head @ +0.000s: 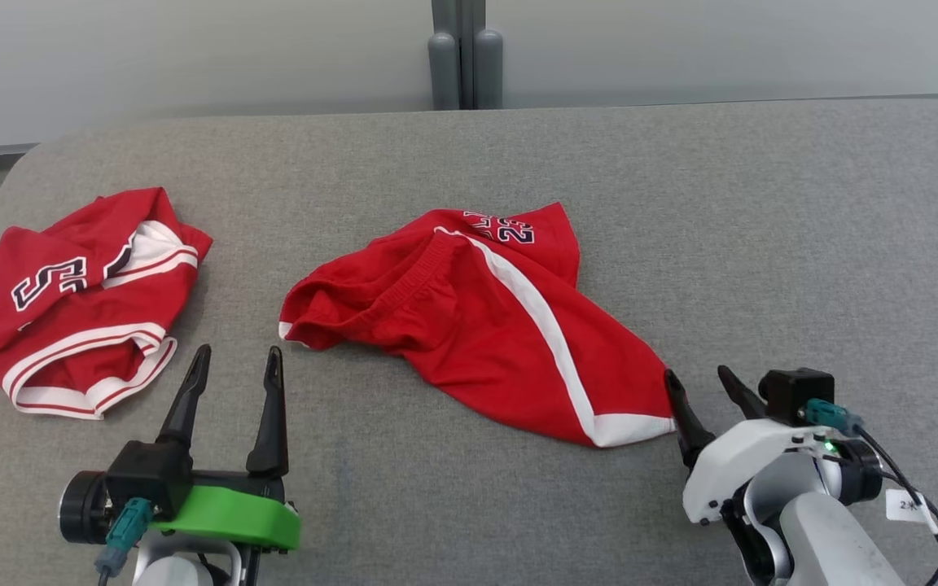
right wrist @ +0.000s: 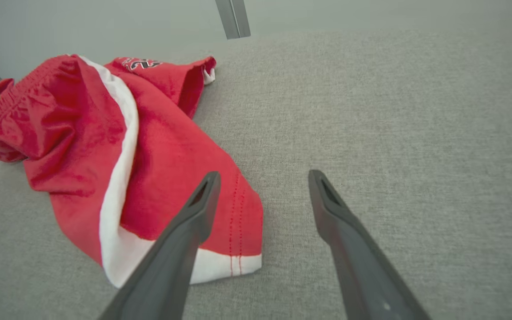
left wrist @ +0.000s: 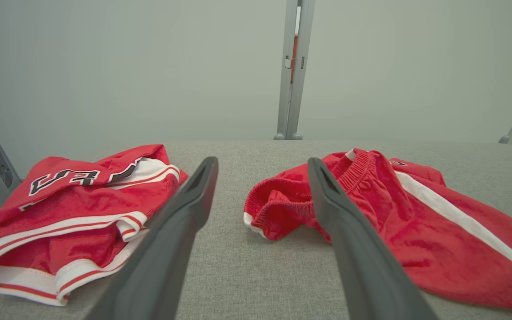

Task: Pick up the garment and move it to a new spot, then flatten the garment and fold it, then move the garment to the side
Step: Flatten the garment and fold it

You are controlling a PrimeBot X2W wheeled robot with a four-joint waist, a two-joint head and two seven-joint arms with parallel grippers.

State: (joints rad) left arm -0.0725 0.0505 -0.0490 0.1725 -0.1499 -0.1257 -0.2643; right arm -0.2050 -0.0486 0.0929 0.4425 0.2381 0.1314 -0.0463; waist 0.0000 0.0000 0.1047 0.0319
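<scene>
Red shorts (head: 477, 325) lie just beside right end effector (head: 695, 374).

I see the red shorts (head: 477, 325) lying crumpled in the middle of the grey padded surface (head: 762, 244), with a second red garment (head: 82, 301) bunched at far left. My left gripper (head: 239, 352) sits between them, nearer me, fingers spread. My right gripper (head: 695, 374), also spread, is just beside the shorts' white hem.

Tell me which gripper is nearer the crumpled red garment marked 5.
Left. The left gripper is just beside the red garment's white-trimmed hem; the right gripper is far off, past the red shorts, at their hem corner.
</scene>
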